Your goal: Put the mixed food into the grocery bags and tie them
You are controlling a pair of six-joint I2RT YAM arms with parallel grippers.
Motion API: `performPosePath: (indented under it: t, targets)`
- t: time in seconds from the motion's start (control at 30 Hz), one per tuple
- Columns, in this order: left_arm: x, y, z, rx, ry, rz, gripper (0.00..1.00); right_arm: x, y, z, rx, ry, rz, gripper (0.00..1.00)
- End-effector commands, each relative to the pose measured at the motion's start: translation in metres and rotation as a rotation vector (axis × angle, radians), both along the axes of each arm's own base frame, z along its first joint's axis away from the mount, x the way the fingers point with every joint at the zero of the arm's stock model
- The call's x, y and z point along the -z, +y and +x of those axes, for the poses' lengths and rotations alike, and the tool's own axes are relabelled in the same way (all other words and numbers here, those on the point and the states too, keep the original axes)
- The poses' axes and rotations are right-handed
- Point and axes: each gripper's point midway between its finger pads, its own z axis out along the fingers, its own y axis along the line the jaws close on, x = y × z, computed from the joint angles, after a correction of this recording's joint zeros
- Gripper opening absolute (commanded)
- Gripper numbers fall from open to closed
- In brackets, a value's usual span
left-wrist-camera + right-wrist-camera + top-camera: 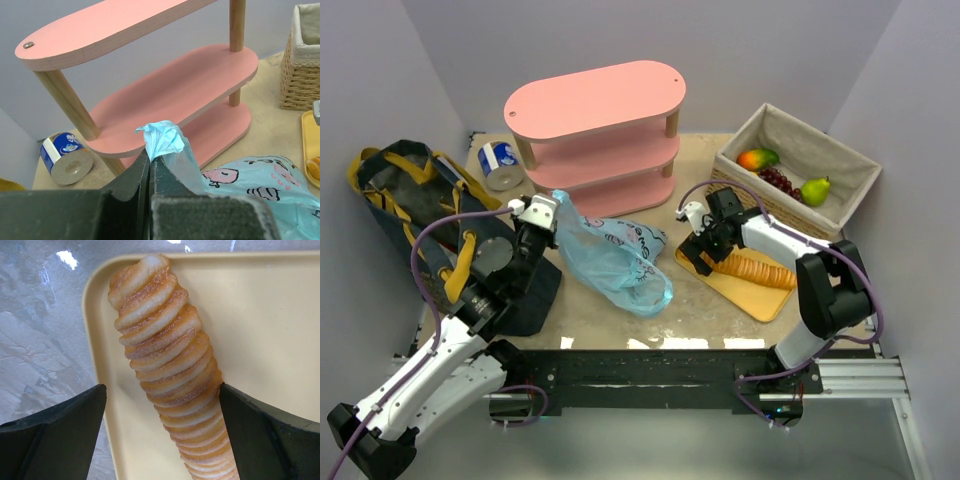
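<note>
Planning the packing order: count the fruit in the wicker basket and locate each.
3: a mango at the left end of the basket, dark grapes in the middle, a pear to their right. The near wall may hide more.

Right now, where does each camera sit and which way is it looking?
Top external: high behind the arms, looking down at the table; both arms show, with left gripper and right gripper.
Left wrist: on the left arm, facing the pink three-tier shelf; its dark fingers pinch the thin light-blue plastic bag.
Right wrist: on the right arm, looking down at the long orange ridged bread on a yellow tray; its open fingers flank it.
Shared: shelf and bag appear in top and left wrist; bread in top and right wrist.
</note>
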Motion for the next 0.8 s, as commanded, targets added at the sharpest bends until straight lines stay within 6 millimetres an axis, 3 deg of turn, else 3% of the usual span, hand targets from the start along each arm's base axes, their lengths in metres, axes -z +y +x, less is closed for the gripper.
performPosePath:
  t: [0.0, 0.1, 0.27, 0.37, 0.4, 0.47, 0.5, 0.57, 0.63, 0.67, 0.7, 0.73, 0.77]
  targets:
    - [-0.007, -0.001, 0.0, 0.008, -0.021, -0.028, 0.0, 0.006, -0.004, 0.006, 0.005, -0.016, -0.03, 0.99]
    - [-0.007, -0.001, 0.0, 0.005, -0.022, -0.029, 0.0, 0.008, -0.01, 0.022, 0.034, -0.086, -0.08, 0.98]
    - [-0.007, 0.0, 0.0, 0.002, -0.024, -0.028, 0.0, 0.015, -0.01, 0.026, 0.03, -0.125, -0.095, 0.95]
    - [-0.009, 0.0, -0.001, 0.005, -0.027, -0.031, 0.0, 0.017, -0.011, 0.027, 0.04, -0.126, -0.116, 0.73]
    - [-0.008, 0.0, -0.001, 0.005, -0.026, -0.031, 0.0, 0.014, -0.011, 0.029, 0.051, -0.137, -0.114, 0.55]
    - [-0.008, -0.001, -0.001, 0.008, -0.025, -0.029, 0.0, -0.006, -0.008, 0.035, 0.067, -0.179, -0.089, 0.44]
    - [-0.008, -0.001, -0.001, 0.011, -0.027, -0.029, 0.0, -0.019, -0.006, 0.041, 0.076, -0.208, -0.073, 0.34]
    - [-0.008, -0.002, -0.002, 0.016, -0.026, -0.03, 0.0, -0.053, -0.006, 0.042, 0.104, -0.264, -0.042, 0.27]
    - [-0.008, -0.004, -0.002, 0.03, -0.025, -0.03, 0.0, -0.11, -0.003, 0.052, 0.137, -0.374, 0.014, 0.21]
    - [-0.009, -0.005, -0.002, 0.034, -0.029, -0.029, 0.0, -0.127, -0.003, 0.046, 0.157, -0.374, 0.036, 0.17]
    - [-0.009, -0.006, -0.002, 0.039, -0.028, -0.032, 0.0, -0.167, 0.002, 0.052, 0.17, -0.445, 0.096, 0.16]
    - [-0.008, -0.009, -0.002, 0.051, -0.024, -0.027, 0.0, -0.191, 0.006, 0.049, 0.177, -0.48, 0.142, 0.15]
    - [-0.01, -0.011, -0.002, 0.06, -0.023, -0.035, 0.0, -0.231, 0.008, 0.041, 0.201, -0.552, 0.233, 0.14]
